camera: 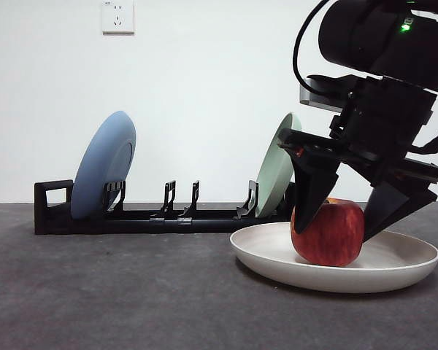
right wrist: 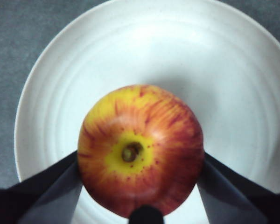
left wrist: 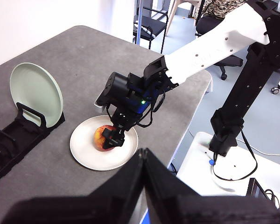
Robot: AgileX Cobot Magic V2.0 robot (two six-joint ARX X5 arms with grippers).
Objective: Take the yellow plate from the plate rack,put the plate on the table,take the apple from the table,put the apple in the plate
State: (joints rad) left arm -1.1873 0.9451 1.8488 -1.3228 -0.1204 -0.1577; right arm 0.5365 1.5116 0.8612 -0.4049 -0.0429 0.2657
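The red apple (camera: 328, 233) rests in the middle of the yellow plate (camera: 394, 266), which lies flat on the table (camera: 95, 292) in front of the plate rack's (camera: 168, 217) right end. My right gripper (camera: 331, 233) comes down from above, its two jaws touching the apple's left and right sides. The right wrist view shows the apple (right wrist: 140, 149) stem-up between the jaws over the plate (right wrist: 177, 51). The left wrist view shows the apple (left wrist: 105, 136), the plate (left wrist: 91, 154) and the right gripper (left wrist: 114, 140) from afar. My left gripper (left wrist: 143, 156) is shut, empty and held high, away from them.
A blue plate (camera: 102, 164) stands in the rack's left end and a pale green plate (camera: 276, 171) at its right end, just behind the right gripper. The table's edge (left wrist: 186, 126) runs close beside the yellow plate in the left wrist view.
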